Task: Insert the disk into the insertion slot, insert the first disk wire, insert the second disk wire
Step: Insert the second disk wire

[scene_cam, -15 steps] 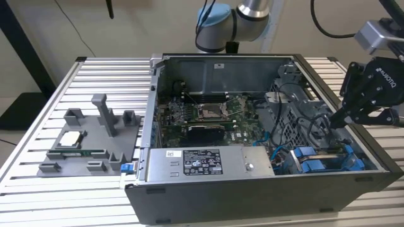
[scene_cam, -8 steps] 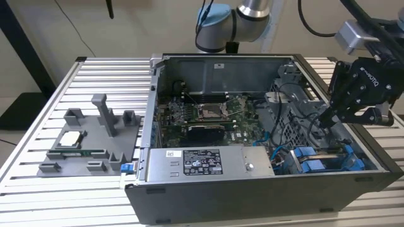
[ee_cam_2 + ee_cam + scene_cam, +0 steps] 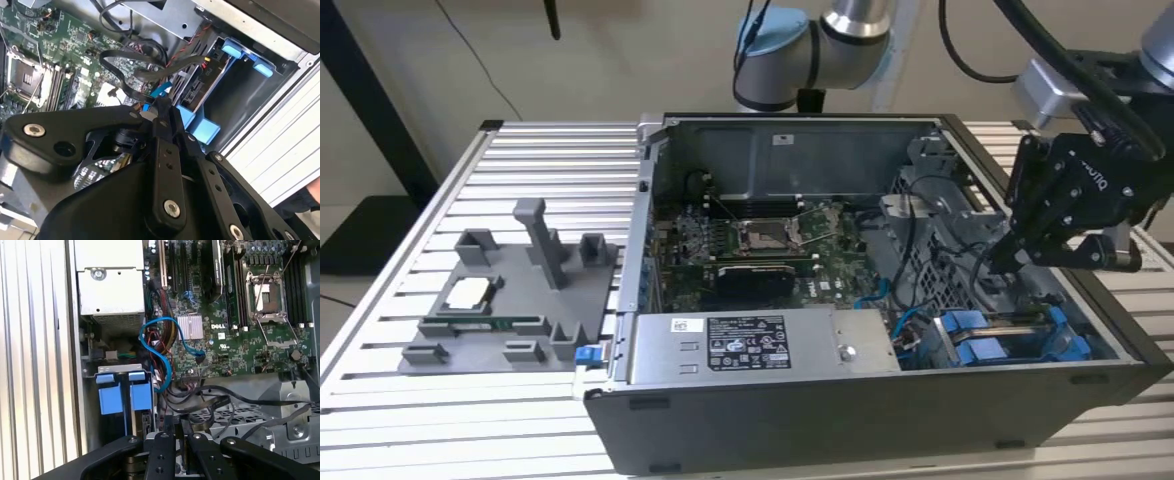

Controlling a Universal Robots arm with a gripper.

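Note:
The disk (image 3: 983,349), framed by its bright blue caddy, sits inside the insertion slot (image 3: 1062,329) at the case's front corner on the exterior view's right. The second wrist view shows the disk (image 3: 202,83) dark and edge-on, with the slot's grey wall (image 3: 245,97) beside it. My gripper (image 3: 999,264) hangs just above the bay. Its fingers (image 3: 161,116) are closed on a black wire (image 3: 158,91) close to the disk's end. In the first wrist view my gripper (image 3: 178,423) stands beside the blue caddy tabs (image 3: 125,396), and a blue wire (image 3: 159,347) loops across the board.
The open case rests on a slatted table (image 3: 520,150). A boxy power supply (image 3: 754,343), the motherboard with its socket (image 3: 763,236) and black cables (image 3: 225,400) crowd the inside. A grey fixture tray (image 3: 507,300) lies at the exterior view's left.

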